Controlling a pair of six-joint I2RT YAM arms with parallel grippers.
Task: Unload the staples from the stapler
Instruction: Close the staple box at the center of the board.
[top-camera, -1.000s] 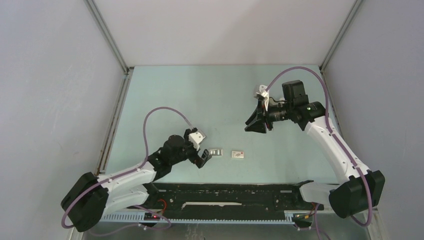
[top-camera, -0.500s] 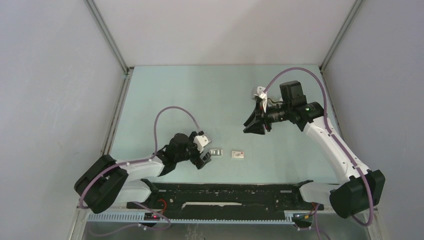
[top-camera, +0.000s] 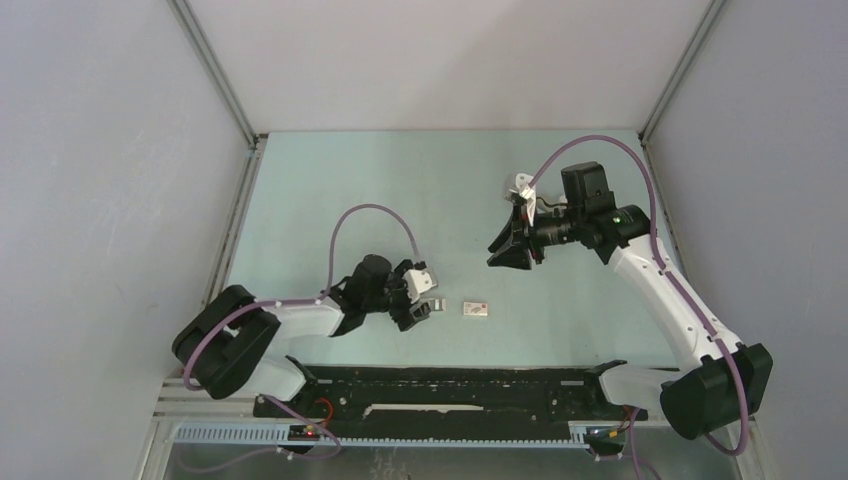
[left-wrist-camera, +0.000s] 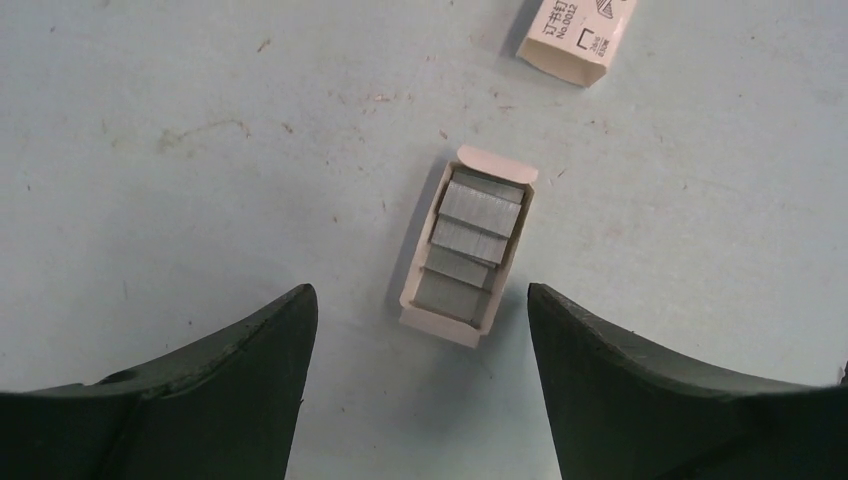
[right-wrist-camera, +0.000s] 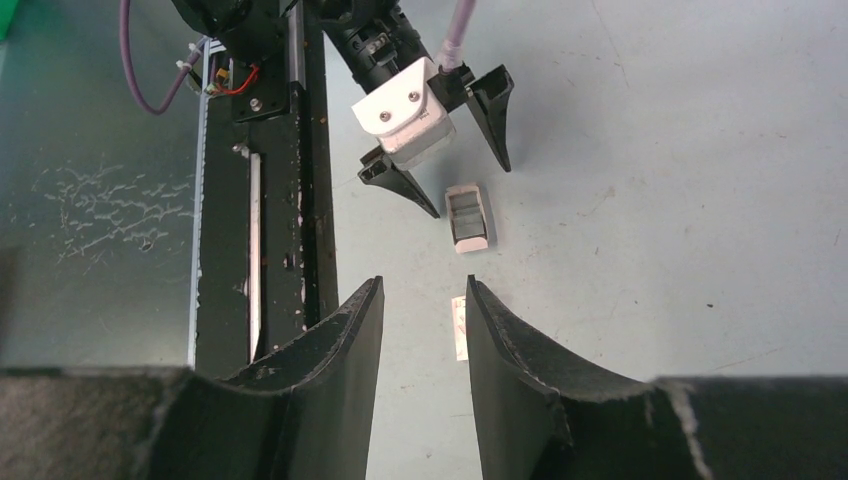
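Previously short of the tray, the left gripper has advanced toward frame centre and now straddles it. Its jaws are slightly narrower but released, touching nothing. Right gripper: position unchanged, held above the desk right of centre, well apart from the left. Tray and box: unmoved, near each other at lower centre.

Left wrist view shows the staples: grey strips stacked stepwise inside the tray. The tray lies between the fingers with bare desk either side. The box's printed label sits at upper right.

Right wrist view alone confirms the right jaws are part-spread and empty, with desk showing through the gap.
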